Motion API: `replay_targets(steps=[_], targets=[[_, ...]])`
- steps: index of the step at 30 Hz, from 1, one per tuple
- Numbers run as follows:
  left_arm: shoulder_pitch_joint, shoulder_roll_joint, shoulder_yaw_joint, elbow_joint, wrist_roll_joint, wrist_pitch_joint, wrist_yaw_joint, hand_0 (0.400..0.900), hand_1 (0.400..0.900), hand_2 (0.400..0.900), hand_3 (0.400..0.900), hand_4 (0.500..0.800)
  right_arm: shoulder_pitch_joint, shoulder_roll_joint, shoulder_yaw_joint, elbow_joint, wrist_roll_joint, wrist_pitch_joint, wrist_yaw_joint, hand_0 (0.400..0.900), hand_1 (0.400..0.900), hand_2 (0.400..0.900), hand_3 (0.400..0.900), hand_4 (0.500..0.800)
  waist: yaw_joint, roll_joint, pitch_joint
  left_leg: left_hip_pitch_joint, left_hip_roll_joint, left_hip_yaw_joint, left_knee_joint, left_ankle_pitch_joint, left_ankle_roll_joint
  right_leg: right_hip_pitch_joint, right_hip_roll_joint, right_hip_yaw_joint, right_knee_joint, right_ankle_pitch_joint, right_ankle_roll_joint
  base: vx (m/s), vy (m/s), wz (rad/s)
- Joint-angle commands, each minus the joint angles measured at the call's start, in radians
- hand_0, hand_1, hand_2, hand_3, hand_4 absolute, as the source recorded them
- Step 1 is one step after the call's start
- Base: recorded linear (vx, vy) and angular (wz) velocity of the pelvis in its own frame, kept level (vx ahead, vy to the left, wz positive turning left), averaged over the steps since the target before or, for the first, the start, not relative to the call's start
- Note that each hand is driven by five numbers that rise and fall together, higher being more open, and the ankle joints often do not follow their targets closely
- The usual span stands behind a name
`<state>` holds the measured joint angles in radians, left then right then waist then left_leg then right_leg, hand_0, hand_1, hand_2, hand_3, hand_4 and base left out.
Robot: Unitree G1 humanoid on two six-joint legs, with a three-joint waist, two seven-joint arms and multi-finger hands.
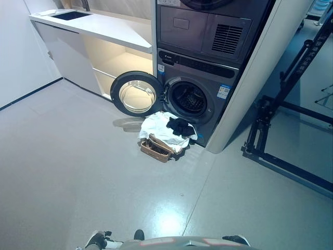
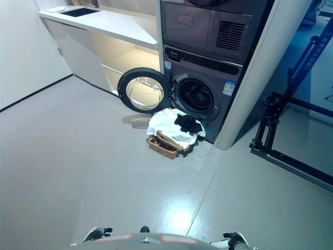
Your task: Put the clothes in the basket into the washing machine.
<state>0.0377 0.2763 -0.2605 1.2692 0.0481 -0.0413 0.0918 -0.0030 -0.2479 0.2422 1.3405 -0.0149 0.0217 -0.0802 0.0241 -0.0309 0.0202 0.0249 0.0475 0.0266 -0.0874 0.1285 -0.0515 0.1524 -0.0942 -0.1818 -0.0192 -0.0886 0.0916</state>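
The small brown woven basket (image 1: 155,148) sits on the grey floor just before the dark grey front-loading washing machine (image 1: 200,101), its round door (image 1: 137,94) swung open to the left. A white cloth (image 1: 158,126) and a black garment (image 1: 180,126) spill over it: soft, light, limp; pinch a bunched fold. The left hand (image 1: 96,240) and right hand (image 2: 235,241) show at the near edge; finger state cannot be told. A black metal stand (image 1: 281,125) stands to the right, clear of the approach.
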Motion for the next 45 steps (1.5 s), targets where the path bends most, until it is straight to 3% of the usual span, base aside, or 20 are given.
replay_targets(steps=[1,18,27,31,34,36,38,41,43,45], targets=[[-0.067,-0.006,0.004,0.027,0.008,-0.013,0.01,0.9,0.9,0.9,0.9,0.8,-0.038,-0.024,0.003,0.012,-0.005,-0.012,-0.023,0.9,0.9,0.9,0.9,0.8,0.015,0.008,0.007,0.021,-0.04,-0.021,0.0,-0.078,0.008,-0.036,-0.008,0.011,0.059,0.099,0.041,0.0,0.0,0.0],[-0.056,-0.019,0.011,0.045,0.003,-0.006,0.004,0.9,0.9,0.9,0.9,0.8,-0.027,-0.019,0.012,0.006,-0.011,-0.015,-0.019,0.9,0.9,0.9,0.9,0.8,0.011,0.008,0.004,0.023,-0.042,-0.016,0.0,-0.083,0.01,-0.034,-0.011,0.012,0.054,0.1,0.043,0.0,0.0,0.0],[-0.055,-0.017,0.031,0.042,-0.02,0.0,-0.001,0.9,0.9,0.9,0.9,0.8,-0.038,-0.026,0.01,0.007,-0.027,-0.004,-0.017,0.9,0.9,0.9,0.9,0.8,0.019,0.01,0.018,0.024,-0.062,-0.017,0.0,-0.093,0.039,-0.068,-0.024,0.042,0.101,0.102,0.056,0.01,0.044,-0.07],[-0.067,-0.009,0.035,0.04,-0.024,0.0,-0.001,0.9,0.9,0.9,0.9,0.8,-0.054,-0.034,0.012,0.003,-0.038,-0.002,-0.018,0.9,0.9,0.9,0.9,0.8,0.022,0.015,0.039,0.024,-0.089,-0.026,0.007,-0.098,0.072,-0.135,-0.048,0.067,0.264,0.123,0.061,0.02,0.116,-0.02],[-0.075,-0.001,0.03,0.032,-0.025,0.0,0.002,0.9,0.9,0.9,0.9,0.8,-0.063,-0.053,0.007,0.003,-0.05,0.0,-0.031,0.9,0.9,0.9,0.9,0.8,0.015,0.022,0.072,0.036,-0.113,-0.043,0.022,-0.102,0.097,-0.233,-0.074,0.096,0.474,0.286,0.062,0.04,0.166,0.22],[-0.084,0.01,0.025,0.024,-0.027,0.001,0.003,0.9,0.9,0.9,0.9,0.8,-0.07,-0.067,0.012,0.005,-0.061,0.0,-0.039,0.9,0.9,0.9,0.9,0.8,0.0,0.047,0.106,0.05,-0.112,-0.069,0.019,-0.096,0.111,-0.306,-0.069,0.122,0.612,0.352,0.053,0.04,0.181,0.42],[-0.093,0.017,0.015,0.028,-0.021,0.002,0.002,0.9,0.9,0.9,0.9,0.8,-0.085,-0.083,0.007,0.007,-0.055,-0.002,-0.046,0.9,0.9,0.9,0.9,0.8,-0.017,0.071,0.127,0.065,-0.103,-0.095,0.011,-0.1,0.11,-0.408,-0.038,0.129,0.691,0.298,0.038,0.08,0.123,0.41],[-0.11,0.019,0.01,0.028,-0.018,-0.003,0.007,0.9,0.9,0.9,0.9,0.8,-0.092,-0.09,0.007,0.009,-0.049,-0.004,-0.05,0.9,0.9,0.9,0.9,0.8,-0.041,0.064,0.135,0.101,-0.12,-0.13,0.002,-0.124,0.102,-0.464,-0.032,0.095,0.525,0.268,0.03,0.25,-0.006,0.55],[-0.119,0.017,0.008,0.03,-0.016,-0.005,0.007,0.9,0.9,0.9,0.9,0.8,-0.099,-0.088,0.01,0.003,-0.046,-0.003,-0.049,0.9,0.9,0.9,0.9,0.8,-0.059,0.044,0.142,0.127,-0.136,-0.157,0.0,-0.152,0.096,-0.485,-0.03,0.079,0.361,0.303,0.045,0.31,-0.1,0.53],[-0.124,0.014,0.009,0.034,-0.016,-0.005,0.008,0.9,0.9,0.9,0.9,0.8,-0.1,-0.087,0.012,-0.007,-0.046,-0.004,-0.051,0.9,0.9,0.9,0.9,0.8,-0.086,0.034,0.139,0.17,-0.141,-0.189,0.0,-0.19,0.086,-0.505,0.001,0.072,0.215,0.331,0.059,0.38,-0.108,0.61]])
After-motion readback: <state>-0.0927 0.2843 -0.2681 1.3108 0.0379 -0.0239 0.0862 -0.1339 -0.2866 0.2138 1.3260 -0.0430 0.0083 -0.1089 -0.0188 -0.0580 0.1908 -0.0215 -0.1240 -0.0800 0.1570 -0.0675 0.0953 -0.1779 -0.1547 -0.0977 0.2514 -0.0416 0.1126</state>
